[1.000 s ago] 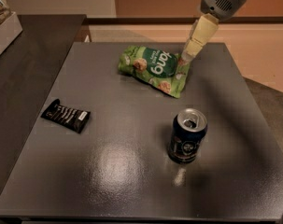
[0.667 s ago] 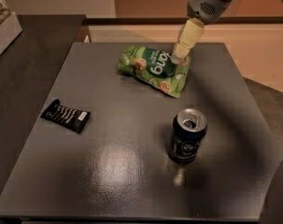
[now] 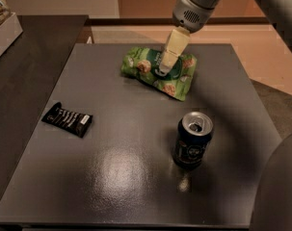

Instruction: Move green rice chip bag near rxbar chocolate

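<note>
Masking lettering on green rice chip bag (image 3: 141, 67): hand (image 3: 163, 71)

hand (image 3: 164, 70) over bag (image 3: 141, 67), open tabletop (image 3: 121, 177) toward bar (image 3: 67, 120), can (image 3: 192, 139) aside

The cream claw (image 3: 164, 71) on its grey wrist sits over the bright green rice chip bag (image 3: 177, 83), printed with pale round chips. The rxbar chocolate (image 3: 67, 120) is black with white lines. The drink can (image 3: 192, 141) is dark blue with a silver top, and the tabletop (image 3: 121, 177) is glossy dark grey.
</note>
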